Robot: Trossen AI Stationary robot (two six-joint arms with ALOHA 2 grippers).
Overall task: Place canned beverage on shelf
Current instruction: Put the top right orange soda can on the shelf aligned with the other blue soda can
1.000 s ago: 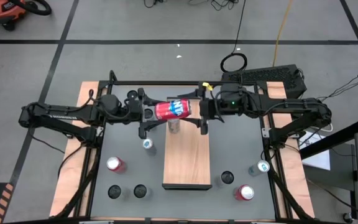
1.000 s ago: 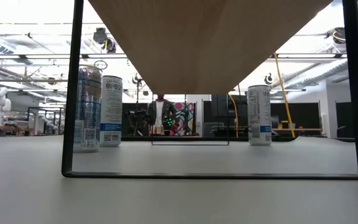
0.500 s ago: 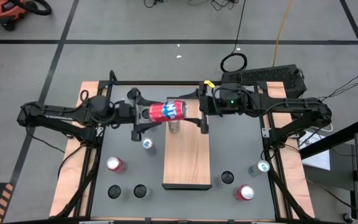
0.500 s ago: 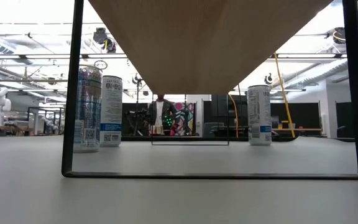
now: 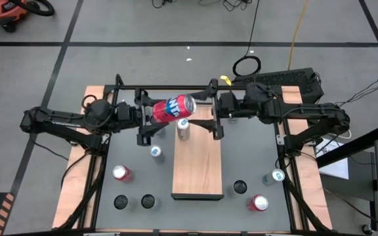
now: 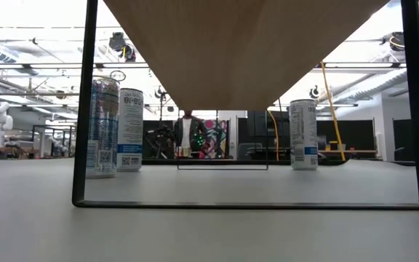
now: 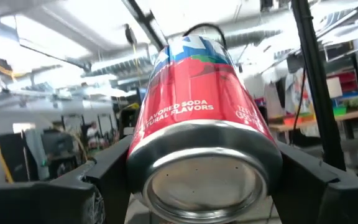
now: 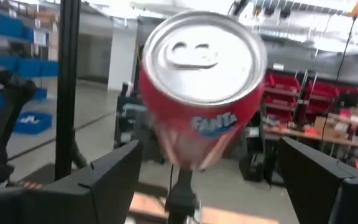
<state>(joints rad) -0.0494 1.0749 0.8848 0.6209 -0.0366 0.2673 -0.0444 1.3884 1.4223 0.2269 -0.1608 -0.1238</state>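
Left pincer (image 5: 165, 111) grips red aluminium soda can (image 5: 174, 109) sideways above light-brown wood-grain shelf (image 5: 197, 167); right pincer (image 5: 214, 111) wide, empty. We risk toppling silver can (image 5: 183, 128) below.

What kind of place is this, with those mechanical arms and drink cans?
Probably a robotics lab or workshop. Exposed pipes and lights run along the ceiling, red storage bins line shelving behind, and loose cables lie on the grey tiled floor around the table.

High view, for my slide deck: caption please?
Left gripper holds a red can sideways above the shelf; right gripper open nearby.
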